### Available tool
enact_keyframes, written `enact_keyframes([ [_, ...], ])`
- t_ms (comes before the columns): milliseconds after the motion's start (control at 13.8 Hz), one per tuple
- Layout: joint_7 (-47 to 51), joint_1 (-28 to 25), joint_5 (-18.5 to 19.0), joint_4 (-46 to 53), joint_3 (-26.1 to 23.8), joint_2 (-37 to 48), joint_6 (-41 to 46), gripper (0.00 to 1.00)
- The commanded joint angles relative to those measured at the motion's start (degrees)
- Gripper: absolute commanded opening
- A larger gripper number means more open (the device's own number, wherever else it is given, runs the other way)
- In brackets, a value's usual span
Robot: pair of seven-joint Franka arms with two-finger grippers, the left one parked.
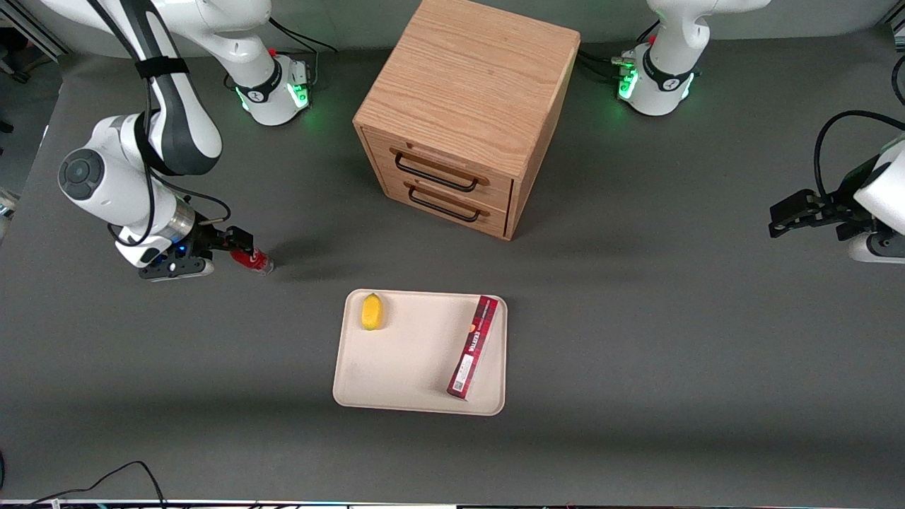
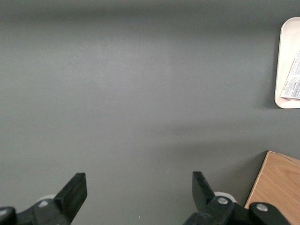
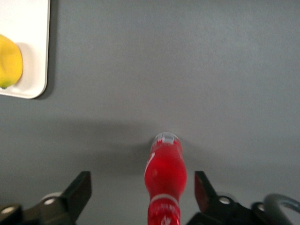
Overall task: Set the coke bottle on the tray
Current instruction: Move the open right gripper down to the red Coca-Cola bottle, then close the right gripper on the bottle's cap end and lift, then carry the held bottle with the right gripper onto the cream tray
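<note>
Two black fingers of the gripper stand wide apart around the small red coke bottle — not gripping — well apart from the cream-beige rectangular tray.

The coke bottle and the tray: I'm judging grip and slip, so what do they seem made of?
The coke bottle, between the open pincer fingers, looks like glossy translucent red plastic: light glows through it. The tray looks like matte cream plastic or moulded pulp, with no glare and soft rounded corners; which one is unclear.
</note>
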State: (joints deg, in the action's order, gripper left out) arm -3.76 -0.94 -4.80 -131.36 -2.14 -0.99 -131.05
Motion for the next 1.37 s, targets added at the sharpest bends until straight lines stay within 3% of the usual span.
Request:
enact_keyframes([
  [0,-1.78,0.41,-1.7,-2.58,0.12,4.15,2.72,0.77],
  [72,-1.95,0.5,-1.7,-2.58,0.21,4.24,2.99,0.62],
  [217,-2.04,0.5,-1.7,-2.58,0.3,3.98,2.64,0.52],
  [361,-2.3,0.5,-1.7,-2.67,0.56,3.62,2.46,0.46],
  [578,-2.39,0.59,-1.7,-3.63,0.65,3.27,0.71,0.46],
  [651,-2.39,0.59,-1.7,-4.07,0.65,3.27,0.01,0.31],
  [723,-2.39,0.59,-1.7,-4.16,0.65,3.27,0.0,0.06],
  [795,-2.22,0.5,-1.7,-3.9,0.56,3.27,0.26,0.0],
  [940,0.32,-0.2,-1.7,-1.11,0.03,2.57,0.62,0.0],
  [1157,6.9,-0.99,-1.7,16.24,-3.21,-5.57,8.33,0.0],
  [1301,13.05,-4.41,-1.09,27.86,-3.57,-11.38,11.24,0.0],
])
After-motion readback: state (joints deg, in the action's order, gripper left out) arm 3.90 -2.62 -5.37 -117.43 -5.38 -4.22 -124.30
